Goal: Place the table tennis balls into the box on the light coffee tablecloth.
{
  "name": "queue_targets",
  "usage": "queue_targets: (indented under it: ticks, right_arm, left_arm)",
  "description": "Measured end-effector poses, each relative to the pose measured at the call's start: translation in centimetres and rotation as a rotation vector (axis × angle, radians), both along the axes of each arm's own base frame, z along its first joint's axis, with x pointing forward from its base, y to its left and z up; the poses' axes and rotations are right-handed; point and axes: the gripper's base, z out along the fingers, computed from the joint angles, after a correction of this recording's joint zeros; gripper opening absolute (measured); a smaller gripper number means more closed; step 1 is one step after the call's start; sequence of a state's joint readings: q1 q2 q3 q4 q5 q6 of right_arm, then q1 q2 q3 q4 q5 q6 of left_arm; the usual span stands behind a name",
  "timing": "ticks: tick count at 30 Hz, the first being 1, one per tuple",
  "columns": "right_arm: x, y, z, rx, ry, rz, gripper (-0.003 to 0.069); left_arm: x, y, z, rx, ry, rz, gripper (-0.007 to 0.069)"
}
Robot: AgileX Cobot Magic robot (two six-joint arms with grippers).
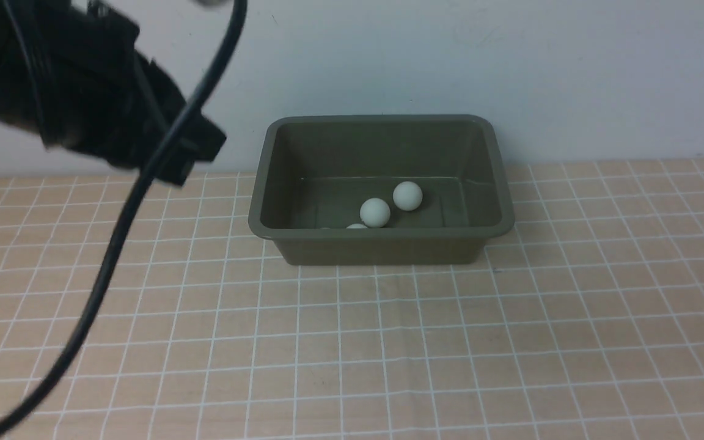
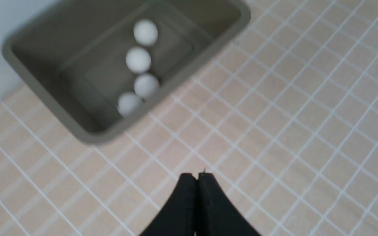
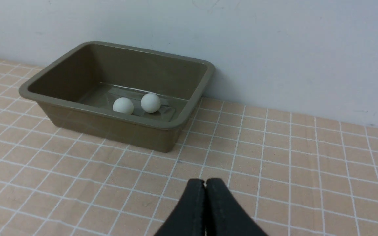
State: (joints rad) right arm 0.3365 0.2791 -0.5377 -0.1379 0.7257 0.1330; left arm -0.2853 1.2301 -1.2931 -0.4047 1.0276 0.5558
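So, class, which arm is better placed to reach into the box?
Probably left: the left gripper looks down into the box at four balls; the right gripper sits lower, seeing two.

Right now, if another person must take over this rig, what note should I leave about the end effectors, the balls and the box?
Left end effector: shut, empty, raised over the light coffee tablecloth, off to the side of the box.
Right end effector: shut, empty, over the cloth, apart from the box.
Things: four table tennis balls lie inside the box; the left wrist view shows all four, while the near wall hides some in the other views.
Done: all four balls are in the box.
Left: no ball is visible on the cloth, so probably only parking the arms.
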Motion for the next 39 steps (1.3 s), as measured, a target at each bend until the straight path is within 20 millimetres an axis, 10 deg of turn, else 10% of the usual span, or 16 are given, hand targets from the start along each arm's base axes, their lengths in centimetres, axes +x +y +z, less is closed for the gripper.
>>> queue_targets:
  ticks: [12,39]
  right_arm:
    - [0.0,-0.2,-0.1,-0.029,0.009,-0.012,-0.0016]
    - [-0.2,-0.4,-0.9,-0.045,0.102,-0.031,-0.0016]
  left_arm:
    - [-4.2,0.9,-8.8,-0.042,0.021,-0.004,-0.0069]
    - [-7.4,0.0,-9.6,-0.192,0.045,-0.173,-0.0069]
